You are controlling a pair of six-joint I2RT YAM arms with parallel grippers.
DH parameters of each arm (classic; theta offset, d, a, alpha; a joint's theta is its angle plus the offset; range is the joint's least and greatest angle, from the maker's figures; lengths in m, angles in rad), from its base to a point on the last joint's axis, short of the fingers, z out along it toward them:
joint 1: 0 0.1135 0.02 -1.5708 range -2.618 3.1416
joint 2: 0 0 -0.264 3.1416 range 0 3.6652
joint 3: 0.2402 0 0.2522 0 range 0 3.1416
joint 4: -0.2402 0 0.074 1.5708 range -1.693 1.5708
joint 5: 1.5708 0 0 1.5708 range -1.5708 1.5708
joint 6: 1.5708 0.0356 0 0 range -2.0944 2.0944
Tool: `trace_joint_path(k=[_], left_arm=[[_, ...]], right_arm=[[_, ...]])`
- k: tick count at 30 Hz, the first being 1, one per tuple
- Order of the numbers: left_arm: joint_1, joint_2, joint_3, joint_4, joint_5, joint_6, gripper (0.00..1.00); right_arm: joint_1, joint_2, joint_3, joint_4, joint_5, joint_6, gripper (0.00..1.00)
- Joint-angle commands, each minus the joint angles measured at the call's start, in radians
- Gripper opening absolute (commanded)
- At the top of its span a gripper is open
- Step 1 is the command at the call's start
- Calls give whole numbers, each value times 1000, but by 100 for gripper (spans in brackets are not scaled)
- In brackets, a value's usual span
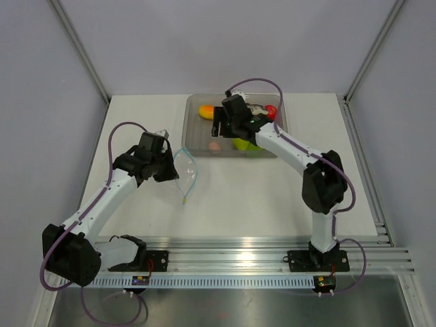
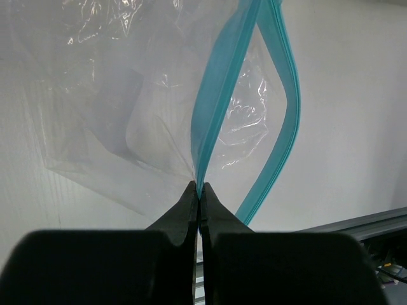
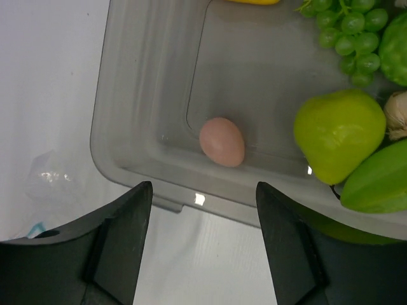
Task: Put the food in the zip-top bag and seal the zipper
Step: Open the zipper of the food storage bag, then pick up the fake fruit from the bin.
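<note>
Pinching the zipper (image 2: pixel 219 95), which runs near-to-far, the left tool (image 2: pixel 199 190) is clamped; the right tool (image 3: pixel 203 190) gapes.

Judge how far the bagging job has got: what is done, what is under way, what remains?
Done: left jaws are shut on the light blue zipper strip of the clear floppy plastic bag, its mouth gaping. Under way: open right jaws hover over the pinkish toy egg in the clear grey tray. Left: nothing shows inside the bag; egg and green pear lie in the tray, and the zipper is unsealed.
</note>
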Motion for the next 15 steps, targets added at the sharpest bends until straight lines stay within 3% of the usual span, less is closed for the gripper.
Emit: trace_joint_path(k=[1, 8, 15], left_arm=[[3, 8, 54, -7, 1, 2, 0], [3, -6, 58, -19, 27, 8, 0], [3, -17, 37, -11, 42, 6, 0]], right_arm=[[4, 130, 150, -100, -6, -69, 75], [2, 413, 432, -204, -68, -109, 81], [2, 508, 486, -230, -89, -112, 84]])
